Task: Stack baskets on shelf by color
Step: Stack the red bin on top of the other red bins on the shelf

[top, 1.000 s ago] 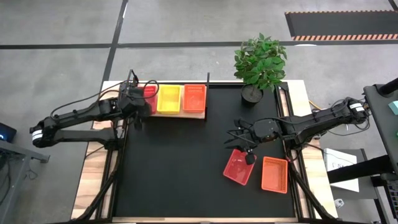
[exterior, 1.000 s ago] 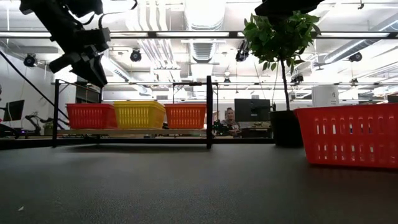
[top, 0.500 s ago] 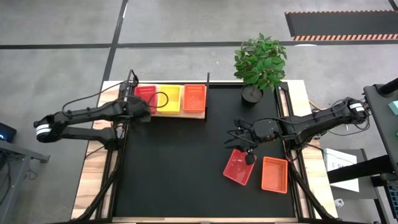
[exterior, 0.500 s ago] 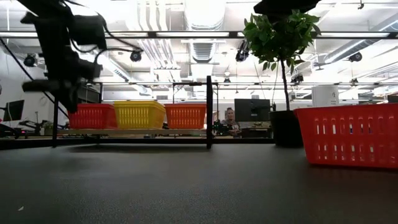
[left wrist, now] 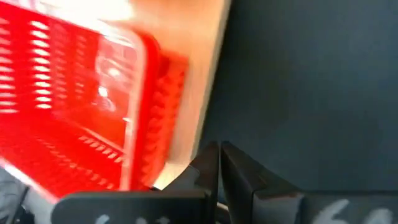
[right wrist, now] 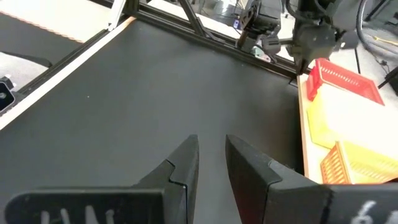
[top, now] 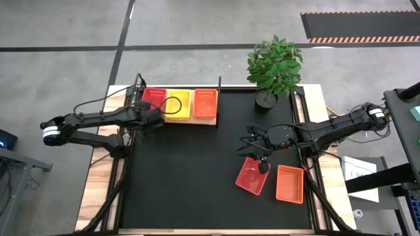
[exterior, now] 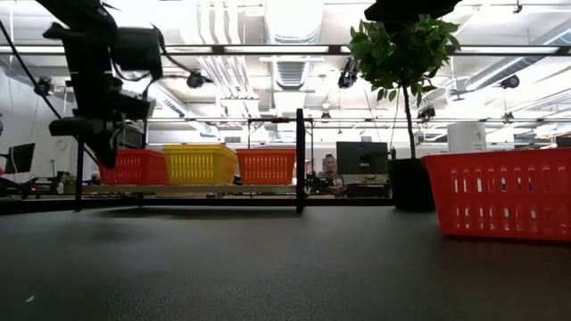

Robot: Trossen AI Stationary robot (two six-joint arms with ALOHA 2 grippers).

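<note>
The light-wood shelf at the far left of the black mat bears a pinkish-red basket, a yellow one and an orange one side by side. My left gripper is shut and points down over the mat at the shelf's near left corner, beside the pinkish-red basket, touching nothing. Another pinkish-red basket and an orange basket rest on their bases on the mat near the right side. My right gripper hovers open over the mat just beyond that pinkish-red basket's far edge.
A potted plant stands at the mat's far right corner. Dark frame posts rise at the shelf's ends. Bare black mat lies between the shelf and the two loose baskets. Wooden table edges run along both sides.
My left gripper has drawn back from over the pinkish-red basket on the shelf toward the near edge, come lower and tipped from slanting to pointing down. That basket now shows uncovered on the shelf. The right arm has kept still.
</note>
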